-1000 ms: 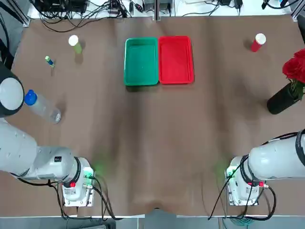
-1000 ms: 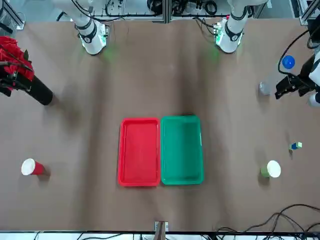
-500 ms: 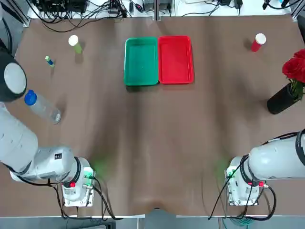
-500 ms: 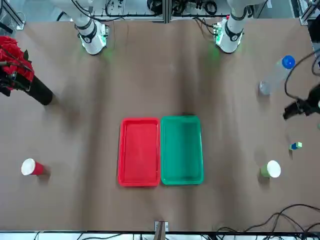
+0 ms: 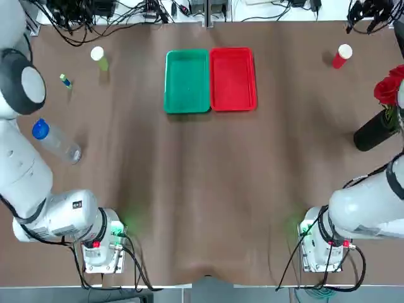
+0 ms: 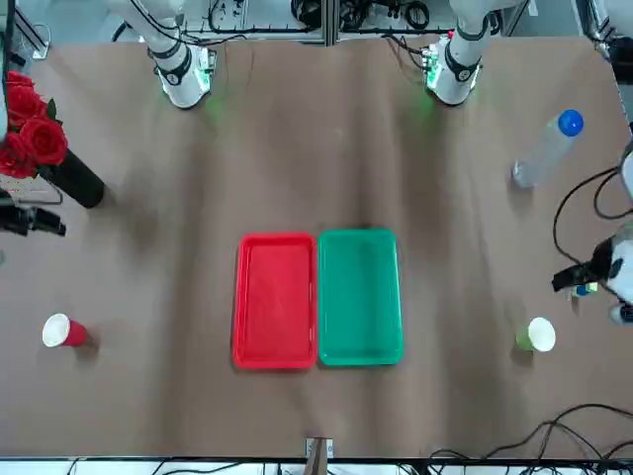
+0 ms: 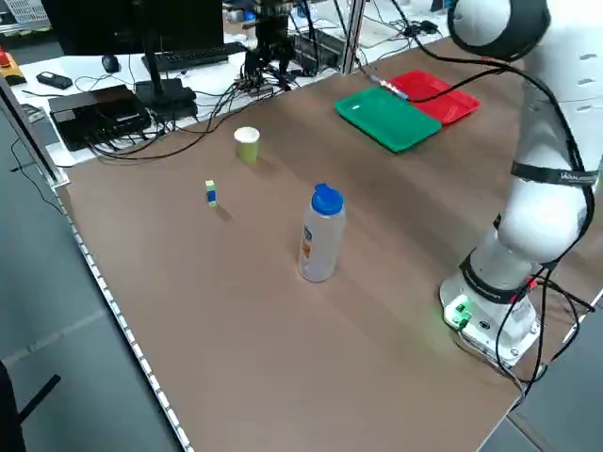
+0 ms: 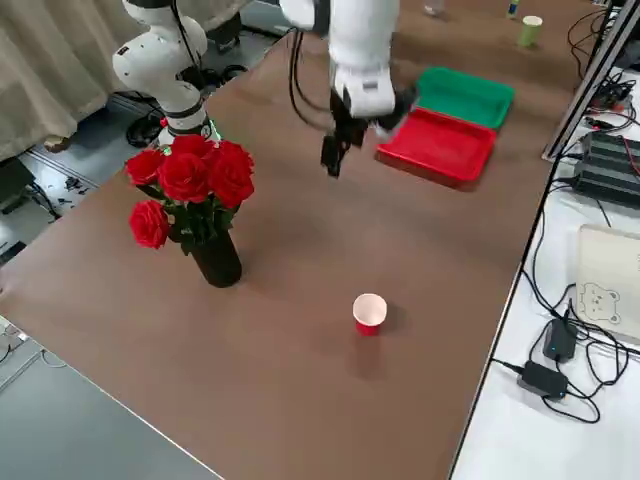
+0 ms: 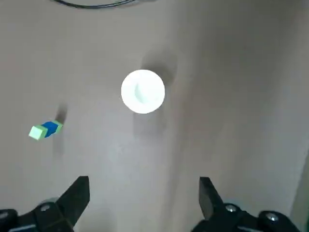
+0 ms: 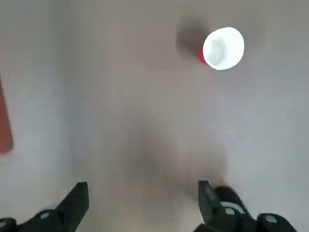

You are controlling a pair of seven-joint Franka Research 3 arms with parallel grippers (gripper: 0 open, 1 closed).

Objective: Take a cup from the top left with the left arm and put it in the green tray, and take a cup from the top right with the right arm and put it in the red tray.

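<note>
Top view shows the brown bench (image 5: 202, 189) with my two trays side by side at its far middle, touching along their long edges: the green tray (image 5: 187, 81) on my left and the red tray (image 5: 233, 79) on my right, both with nothing in them. The yellow-green cup (image 5: 98, 57) stands upright at the far left, and the red cup (image 5: 341, 55) stands upright at the far right, each well apart from the trays.

In my left wrist view, my left pincer (image 9: 143, 203) hangs above the bench with its fingers spread wide and nothing between them; the yellow-green cup's white inside faces up ahead of the fingers, with a small green-and-blue block (image 9: 45, 130) near it on the bench. In the front view this pincer (image 6: 579, 280) sits just beside that block and near the cup.

In my right wrist view, my right pincer (image 10: 143, 203) is likewise released, fingers wide and holding nothing, with the red cup ahead of it and off to one side.

A clear blue-capped bottle (image 5: 55, 140) stands on my left side of the bench, and a dark vase of red roses (image 5: 384, 113) stands on my right side.
</note>
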